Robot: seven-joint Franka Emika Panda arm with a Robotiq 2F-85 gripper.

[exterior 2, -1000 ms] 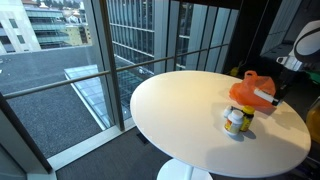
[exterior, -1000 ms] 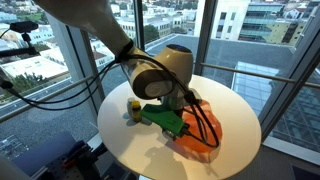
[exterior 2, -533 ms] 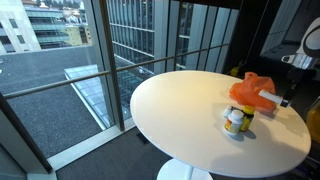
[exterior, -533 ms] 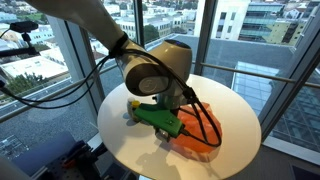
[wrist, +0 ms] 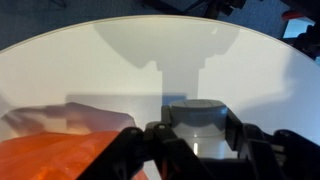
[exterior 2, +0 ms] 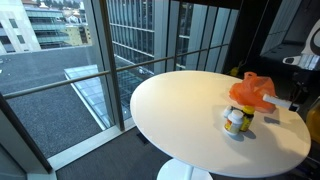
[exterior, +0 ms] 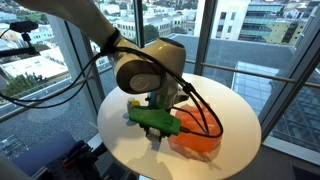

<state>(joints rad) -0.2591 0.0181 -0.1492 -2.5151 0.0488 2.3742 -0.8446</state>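
My gripper (exterior: 156, 138) hangs over the round white table (exterior: 225, 105), just beside an orange bag (exterior: 197, 141), with a green mount above its fingers. In the wrist view the gripper (wrist: 197, 125) is closed around a grey cylinder (wrist: 197, 112) seen end-on, and the orange bag (wrist: 50, 155) fills the lower left corner. In an exterior view the gripper (exterior 2: 292, 103) is at the right edge, holding a thin white stick-like thing (exterior 2: 275, 102) past the orange bag (exterior 2: 250, 91). A small yellow and white jar (exterior 2: 236, 121) stands in front of the bag and also shows in an exterior view (exterior: 133, 104).
The table (exterior 2: 180, 110) stands beside floor-to-ceiling windows with a railing (exterior 2: 150, 58). Black cables (exterior: 205, 118) loop from the arm over the bag. The table's edge (wrist: 150, 20) arcs across the top of the wrist view.
The gripper has drawn away from the orange bag with the cylinder in it, toward the table's edge, and has turned a little. The bag and jar have not moved.
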